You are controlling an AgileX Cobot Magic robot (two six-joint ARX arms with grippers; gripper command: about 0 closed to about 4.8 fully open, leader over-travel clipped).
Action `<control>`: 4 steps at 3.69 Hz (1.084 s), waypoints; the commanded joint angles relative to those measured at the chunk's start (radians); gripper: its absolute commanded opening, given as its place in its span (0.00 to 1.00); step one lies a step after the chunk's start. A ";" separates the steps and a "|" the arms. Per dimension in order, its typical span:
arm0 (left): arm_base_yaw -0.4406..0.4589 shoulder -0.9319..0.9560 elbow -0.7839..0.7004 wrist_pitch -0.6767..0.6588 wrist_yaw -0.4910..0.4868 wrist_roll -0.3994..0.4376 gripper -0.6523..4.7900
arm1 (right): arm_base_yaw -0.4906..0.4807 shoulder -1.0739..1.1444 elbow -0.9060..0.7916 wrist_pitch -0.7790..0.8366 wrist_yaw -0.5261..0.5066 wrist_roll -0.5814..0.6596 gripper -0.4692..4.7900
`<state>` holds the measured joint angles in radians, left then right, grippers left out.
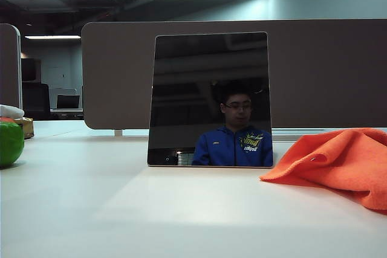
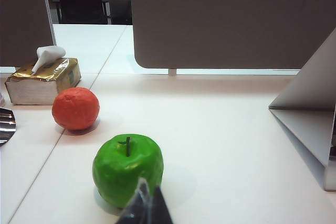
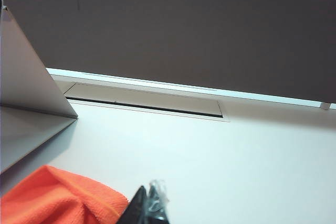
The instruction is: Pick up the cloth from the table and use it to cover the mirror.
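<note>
1. White desk (image 1: 121,209) carries everything.
2. Left hand (image 2: 146,208), fingers together, hovers by a green apple (image 2: 127,169).
3. Right hand (image 3: 149,208), also together, sits beside the cloth (image 1: 338,161).
4. Cloth lies crumpled right of the upright mirror (image 1: 210,98).

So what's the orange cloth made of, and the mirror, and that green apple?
The cloth looks like soft, fuzzy microfibre, lying in folds. The mirror seems to be smooth glass, since it reflects the room. The green apple is shiny and bumpy, so probably a plastic or foam fake.
</note>
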<state>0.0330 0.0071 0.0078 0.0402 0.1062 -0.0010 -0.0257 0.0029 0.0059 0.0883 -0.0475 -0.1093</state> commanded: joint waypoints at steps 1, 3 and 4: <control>-0.001 0.000 0.003 0.006 0.006 0.001 0.11 | 0.000 -0.001 0.000 0.021 0.003 0.005 0.09; -0.001 0.000 0.003 0.010 0.011 -0.051 0.11 | 0.000 -0.001 0.024 0.024 0.003 0.005 0.09; -0.001 0.009 0.164 -0.146 0.028 -0.093 0.11 | 0.000 0.000 0.245 -0.227 0.029 -0.006 0.09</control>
<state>0.0330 0.0113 0.1349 -0.0299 0.1310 -0.0879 -0.0257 0.0029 0.2100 -0.0586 -0.0422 -0.1101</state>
